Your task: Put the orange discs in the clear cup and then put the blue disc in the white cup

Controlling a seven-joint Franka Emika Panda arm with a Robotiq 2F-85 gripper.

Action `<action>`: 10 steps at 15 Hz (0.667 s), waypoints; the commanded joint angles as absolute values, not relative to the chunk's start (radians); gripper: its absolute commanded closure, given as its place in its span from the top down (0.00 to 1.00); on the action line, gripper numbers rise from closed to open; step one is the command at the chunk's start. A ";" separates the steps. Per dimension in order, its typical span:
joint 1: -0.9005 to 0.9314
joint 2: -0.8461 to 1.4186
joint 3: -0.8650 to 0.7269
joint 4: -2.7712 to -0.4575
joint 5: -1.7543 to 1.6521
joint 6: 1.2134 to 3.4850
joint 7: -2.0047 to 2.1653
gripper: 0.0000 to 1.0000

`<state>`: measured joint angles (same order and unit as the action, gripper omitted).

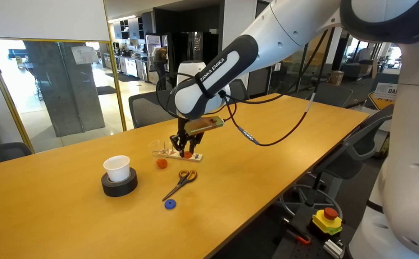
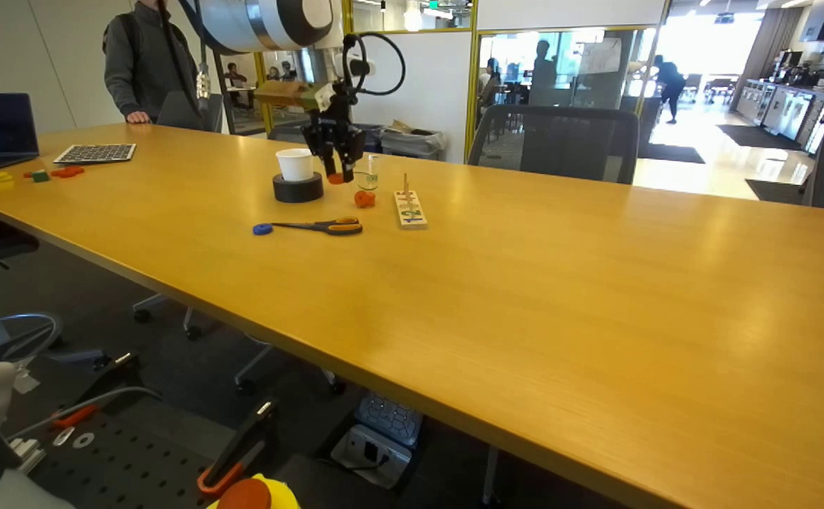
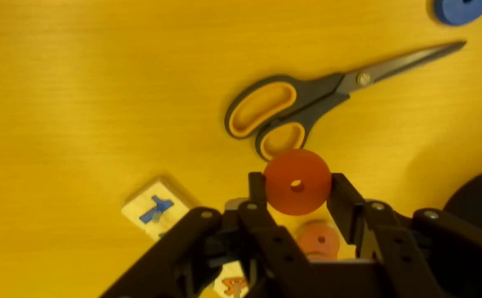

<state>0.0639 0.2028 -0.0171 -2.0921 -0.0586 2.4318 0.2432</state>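
claw (image 3: pixel 297 184): pinching one orange disc (image 3: pixel 298 167) by its rim from opposite sides, the hole bare in the middle.
orange disc: in the air above the table (image 1: pixel 249 154), near the clear cup (image 2: pixel 367 174); carrying it there looks like the step in hand.
clear cup: upright on the table, behind the loose orange (image 2: pixel 364 199) in an exterior view. being see-through, it is hard to pick out in the wrist view, so both exterior views should guide the lining up.
loose orange: on the table near the clear cup, too small to count; probably meant for the same cup.
approach: the claw should come in above the cup's lip with height to spare, then centre; a sideways knock could tip a cup that looks light.
release: best done low over the mouth, disc level, the claw spreading only enough to let go; a wide spread might press on the wall.
board (image 2: pixel 412 216): near the clear cup, a peg (image 2: pixel 406 185) standing up on it; the path should pass it by.
scissors (image 3: pixel 319 86): flat on the table, best not brushed on the way.
blue disc (image 1: pixel 170 204): on the table beside the scissors' tip, its turn not yet come.
white cup (image 1: pixel 117 168): upright, tape (image 1: pixel 120 187) at its foot, to be left for the blue disc.
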 commanded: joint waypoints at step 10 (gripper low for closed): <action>0.047 0.511 0.004 -1.580 -0.026 2.267 0.125 0.18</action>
